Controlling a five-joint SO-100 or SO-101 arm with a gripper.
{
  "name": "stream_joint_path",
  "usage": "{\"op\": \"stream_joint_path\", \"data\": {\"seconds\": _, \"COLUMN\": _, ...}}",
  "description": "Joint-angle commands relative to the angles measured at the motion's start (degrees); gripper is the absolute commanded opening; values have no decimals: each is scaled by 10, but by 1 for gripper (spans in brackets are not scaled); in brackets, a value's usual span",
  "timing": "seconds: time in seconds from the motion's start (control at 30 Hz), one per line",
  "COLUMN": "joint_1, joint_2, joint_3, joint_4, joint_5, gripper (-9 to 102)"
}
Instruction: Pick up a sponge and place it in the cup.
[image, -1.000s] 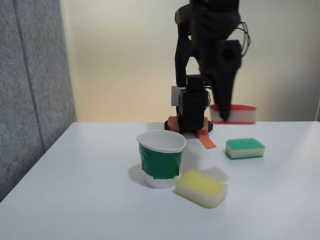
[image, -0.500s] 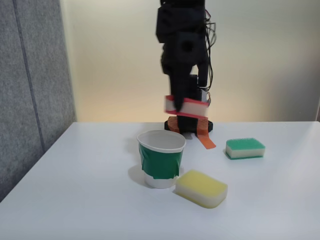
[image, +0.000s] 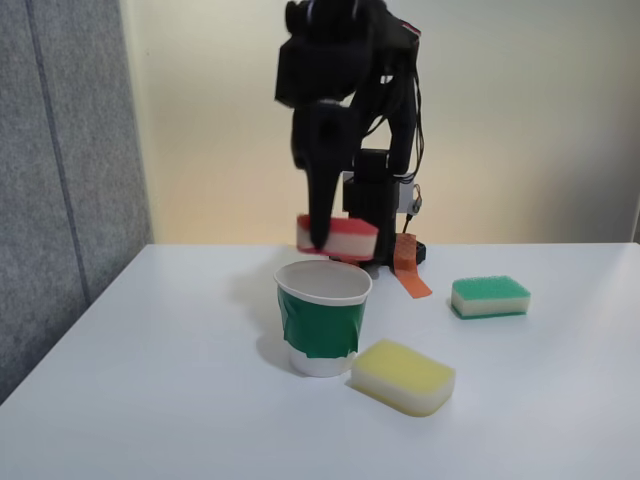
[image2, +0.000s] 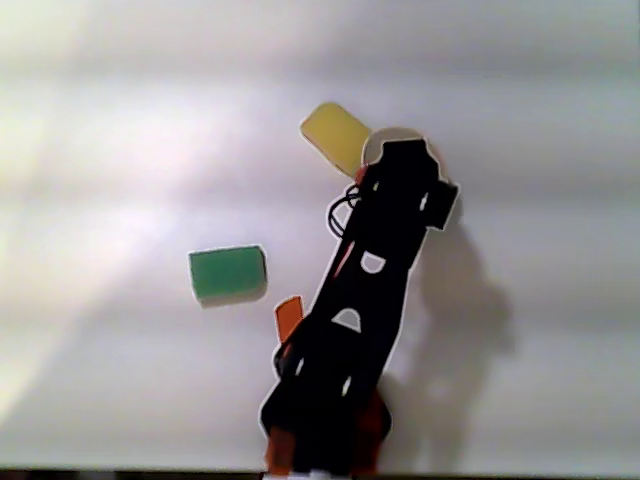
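The gripper (image: 322, 238) pinches the sponge (image: 345, 237) at one end and hangs just above the cup (image: 321, 318), near its back rim in the fixed view. The sponge lies roughly level, most of it jutting to the right of the cup's centre. Released here, it would likely catch on the rim and tip out onto the tabletop (image: 180, 400). The yellow sponge (image: 402, 376) rests just beside the cup's base; the green sponge (image: 489, 296) lies well apart from the cup.
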Motion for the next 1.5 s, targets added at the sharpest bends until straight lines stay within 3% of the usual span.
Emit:
{"op": "stream_joint_path", "data": {"seconds": 0.0, "joint_1": 5, "joint_2": -11, "joint_3": -32, "joint_4": -24, "joint_5": -3, "gripper": 0}}
{"op": "stream_joint_path", "data": {"seconds": 0.2, "joint_1": 3, "joint_2": -65, "joint_3": -84, "joint_4": -33, "joint_5": 4, "gripper": 2}}
{"op": "stream_joint_path", "data": {"seconds": 0.53, "joint_1": -16, "joint_2": -84, "joint_3": -115, "joint_4": -47, "joint_5": 64, "gripper": 33}}
{"op": "stream_joint_path", "data": {"seconds": 0.7, "joint_1": -20, "joint_2": -91, "joint_3": -134, "joint_4": -38, "joint_5": 55, "gripper": 39}}
{"op": "stream_joint_path", "data": {"seconds": 0.83, "joint_1": -21, "joint_2": -88, "joint_3": -150, "joint_4": -15, "joint_5": 65, "gripper": 38}}
{"op": "stream_joint_path", "data": {"seconds": 1.1, "joint_1": -37, "joint_2": 26, "joint_3": -67, "joint_4": 13, "joint_5": 142, "gripper": 0}}
{"op": "stream_joint_path", "data": {"seconds": 1.47, "joint_1": -105, "joint_2": 262, "joint_3": 176, "joint_4": -36, "joint_5": 338, "gripper": 0}}
